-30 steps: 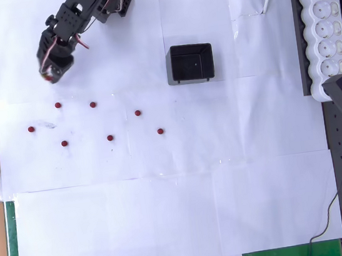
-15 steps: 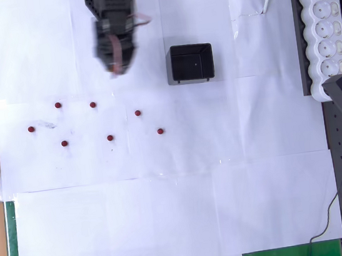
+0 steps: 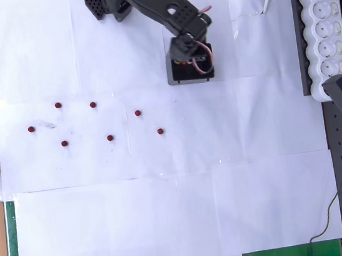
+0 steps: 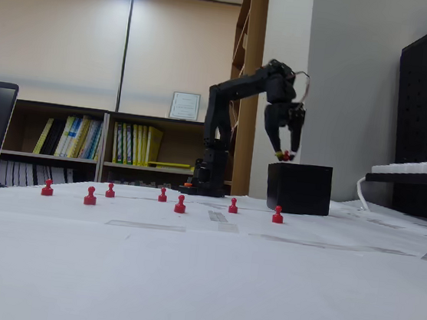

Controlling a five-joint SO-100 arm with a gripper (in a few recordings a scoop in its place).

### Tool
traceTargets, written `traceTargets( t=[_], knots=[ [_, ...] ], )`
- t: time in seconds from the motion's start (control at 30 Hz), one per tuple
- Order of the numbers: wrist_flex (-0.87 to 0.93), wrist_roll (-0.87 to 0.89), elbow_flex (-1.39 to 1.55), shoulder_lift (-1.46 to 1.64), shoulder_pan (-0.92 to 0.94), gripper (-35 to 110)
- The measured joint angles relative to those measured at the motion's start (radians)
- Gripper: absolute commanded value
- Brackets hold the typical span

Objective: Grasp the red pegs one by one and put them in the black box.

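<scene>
Clamped on a tiny dark red round peg [image 4: 282, 156] in the fixed view, jaws of the black two-finger gripper [image 4: 284, 157] pointing down, just above the rim of the small black open-topped plastic box [image 4: 298, 188]. Rising from a base at the back of the white paper-covered table [image 4: 208, 275], the black jointed arm [image 4: 240, 93] bends over toward that box. Standing upright on the paper in front, well apart from the box: seven more small red pegs, from the leftmost [image 4: 47, 188] across to the rightmost [image 4: 277, 214], which sits near the box's front face.

From overhead, hanging over the box [image 3: 178, 75] and covering much of its opening, the gripper [image 3: 190, 55]; held peg not discernible from this angle. Scattered as dots to the left of and below the box, the seven loose pegs, among them the farthest left [image 3: 31, 129] and the nearest to the box [image 3: 160, 130]. Along the right edge, a white power strip [image 3: 325, 25] with a white cable.
</scene>
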Motion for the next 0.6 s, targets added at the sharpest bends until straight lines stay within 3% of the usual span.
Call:
traceTargets(
  t=[0.2,0.6],
  knots=[
    [-0.044,-0.002,0.012,0.101,-0.008,11],
    [-0.023,-0.002,0.072,0.081,0.003,17]
  ],
)
